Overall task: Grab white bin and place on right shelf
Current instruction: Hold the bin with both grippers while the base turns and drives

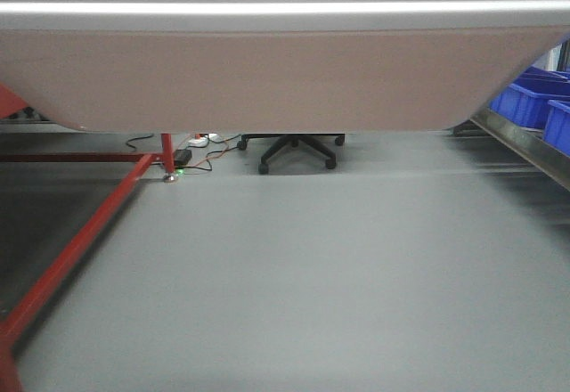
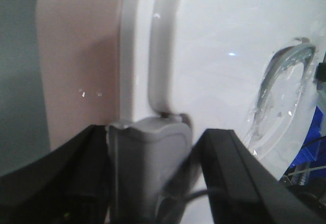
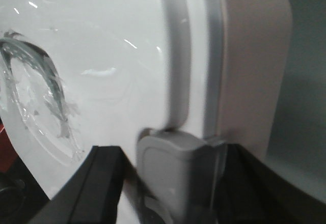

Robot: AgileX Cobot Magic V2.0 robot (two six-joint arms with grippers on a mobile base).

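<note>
**A:** How did the left gripper (image 2: 147, 188) stand?

**B:** Its black fingers (image 2: 239, 178) straddled the grey latch (image 2: 150, 152) at one end of the white bin (image 2: 76, 71). One finger lay against the pinkish wall and the other over the glossy lid (image 2: 219, 56). It was clamped on the bin's rim there.

**A:** And the right gripper (image 3: 175, 188)?

**B:** It was the same at the other end. Its fingers (image 3: 97, 183) closed on either side of the second latch (image 3: 173, 168), gripping lid and wall together. In both wrist views the lid's recessed handle (image 2: 285, 81) curved away from the latch.

**A:** Where was the bin, then?

**B:** It was held up between the two arms, well above the grey floor (image 1: 312, 276). In the front view its long side filled the upper part, with the white lid edge on top.

**A:** Was it on the right shelf (image 1: 525, 150)?

**B:** No. The steel rail ran along the far right, below the bin's right end and apart from it. Blue crates (image 1: 525, 98) stood on it.

**A:** Anything else around?

**B:** A red frame (image 1: 89, 223) stood on the left. A black chair base (image 1: 294, 150) and some cables showed under the bin, far back.
</note>
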